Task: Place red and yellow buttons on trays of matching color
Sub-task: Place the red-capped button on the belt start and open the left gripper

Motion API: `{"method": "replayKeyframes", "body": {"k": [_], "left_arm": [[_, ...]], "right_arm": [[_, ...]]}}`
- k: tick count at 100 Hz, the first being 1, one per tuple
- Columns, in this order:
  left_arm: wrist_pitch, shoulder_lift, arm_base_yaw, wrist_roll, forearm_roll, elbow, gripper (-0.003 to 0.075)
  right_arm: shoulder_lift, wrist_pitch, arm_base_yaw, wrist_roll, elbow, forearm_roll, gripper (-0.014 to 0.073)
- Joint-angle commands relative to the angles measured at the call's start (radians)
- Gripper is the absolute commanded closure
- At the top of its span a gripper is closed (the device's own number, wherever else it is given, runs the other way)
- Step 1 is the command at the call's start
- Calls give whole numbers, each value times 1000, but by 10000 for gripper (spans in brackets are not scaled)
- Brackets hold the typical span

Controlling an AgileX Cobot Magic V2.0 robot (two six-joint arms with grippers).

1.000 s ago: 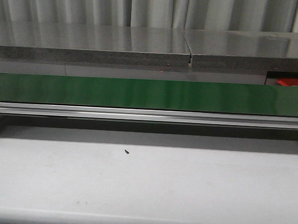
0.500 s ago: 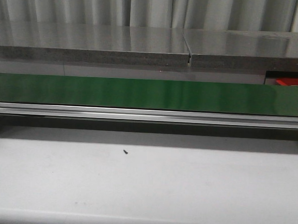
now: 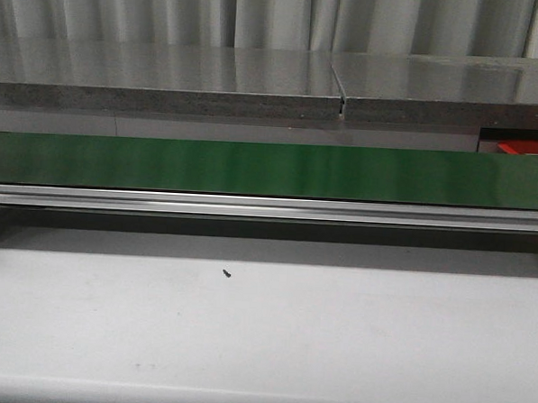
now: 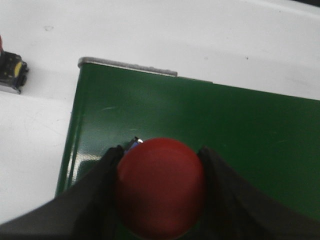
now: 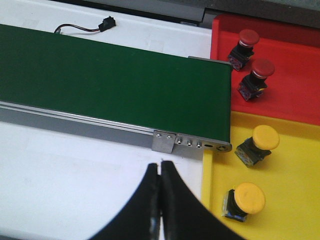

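In the left wrist view my left gripper (image 4: pixel 160 187) is shut on a red button (image 4: pixel 160 186), held over one end of the green belt (image 4: pixel 210 130). In the right wrist view my right gripper (image 5: pixel 160 172) is shut and empty, over the white table by the belt's other end (image 5: pixel 115 82). Beside it, the red tray (image 5: pixel 290 65) holds two red buttons (image 5: pixel 248 39) (image 5: pixel 261 71), and the yellow tray (image 5: pixel 290 180) holds two yellow buttons (image 5: pixel 264 138) (image 5: pixel 249 198). The front view shows the belt (image 3: pixel 253 167), a sliver of red tray (image 3: pixel 529 147) and neither gripper.
A small black and yellow part (image 4: pixel 12 74) lies on the white table beside the belt's end. A black connector with a wire (image 5: pixel 102 23) lies behind the belt. A small dark speck (image 3: pixel 225 273) sits on the table in front of the conveyor frame (image 3: pixel 268 210).
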Motion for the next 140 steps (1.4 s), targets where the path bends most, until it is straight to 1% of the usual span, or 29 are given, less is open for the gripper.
{"method": "replayKeyframes", "body": {"k": [1,12,19,26,29,31,36,38,39,43,50,54,74,85,96,101,114,140], "left_arm": [[-13,-24,-6,4,-28,-25,738],[-6,-19,-6,4,-31,-25,725],[4,-19,-6,4,-33,-30,664],[20,-19,-6,4,-35,-34,545],[24,-19,-6,4,-35,-34,465],[26,-19,-6,4,-37,-34,430],[32,-19,-6,4,-45,-34,287],[32,-19,-6,4,-49,-34,252],[33,-19,-6,4,-51,-34,218],[37,-19,-6,4,-59,-34,130],[44,-21,-6,4,-77,-34,39],[49,-24,-6,4,-82,-34,25],[35,-88,-6,4,-82,-39,28],[40,-124,-6,4,-34,-87,28],[56,-141,-3,4,47,-163,29],[72,-141,7,-16,80,-197,29],[86,-115,72,-80,139,-246,29],[97,-4,246,-82,144,-254,29]], "right_arm": [[-5,-57,2,-10,-25,7,662],[-5,-57,2,-10,-25,7,662],[-5,-57,2,-10,-25,7,662],[-5,-57,2,-10,-25,7,662],[-5,-57,2,-10,-25,7,662],[-5,-57,2,-10,-25,7,662],[-5,-57,2,-10,-25,7,662],[-5,-57,2,-10,-25,7,662],[-5,-57,2,-10,-25,7,662],[-5,-57,2,-10,-25,7,662],[-5,-57,2,-10,-25,7,662],[-5,-57,2,-10,-25,7,662],[-5,-57,2,-10,-25,7,662],[-5,-57,2,-10,-25,7,662],[-5,-57,2,-10,-25,7,662],[-5,-57,2,-10,-25,7,662],[-5,-57,2,-10,-25,7,662],[-5,-57,2,-10,-25,7,662]]}}
